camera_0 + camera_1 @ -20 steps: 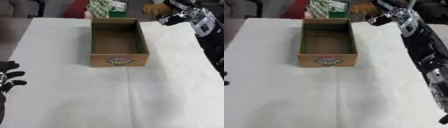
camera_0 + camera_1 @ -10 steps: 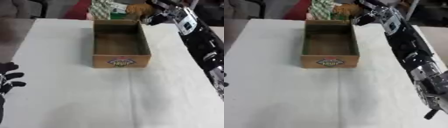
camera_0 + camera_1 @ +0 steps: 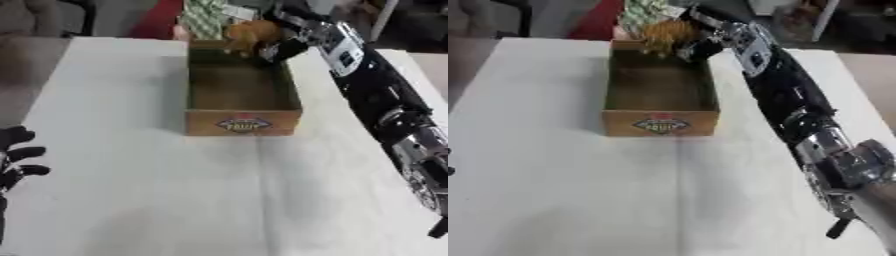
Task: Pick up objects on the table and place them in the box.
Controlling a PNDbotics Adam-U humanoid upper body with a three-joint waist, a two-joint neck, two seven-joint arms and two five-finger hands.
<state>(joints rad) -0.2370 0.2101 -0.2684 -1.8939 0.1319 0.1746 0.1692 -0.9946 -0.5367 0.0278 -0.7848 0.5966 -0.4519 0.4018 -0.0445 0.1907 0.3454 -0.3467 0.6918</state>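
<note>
The robot's right hand (image 3: 284,42) carries an orange object (image 3: 248,34), fingers curled around it, above the far end of the cardboard box (image 3: 242,121). The placing step appears underway; next, the fingers must lower and release. The left hand (image 3: 16,157) rests idle, fingers relaxed.

The right arm (image 3: 785,95) is a long run of black shell segments, with a pale silver-white panel bearing dark markings near the wrist and bulky silver joints lower down — a small black stub juts out beside the lowest of them. The right robot hand (image 3: 282,37) is black with glints of silver. The left robot hand (image 3: 15,160) is all black — rounded, stubby fingers at the lower left edge of the left eye view.
</note>
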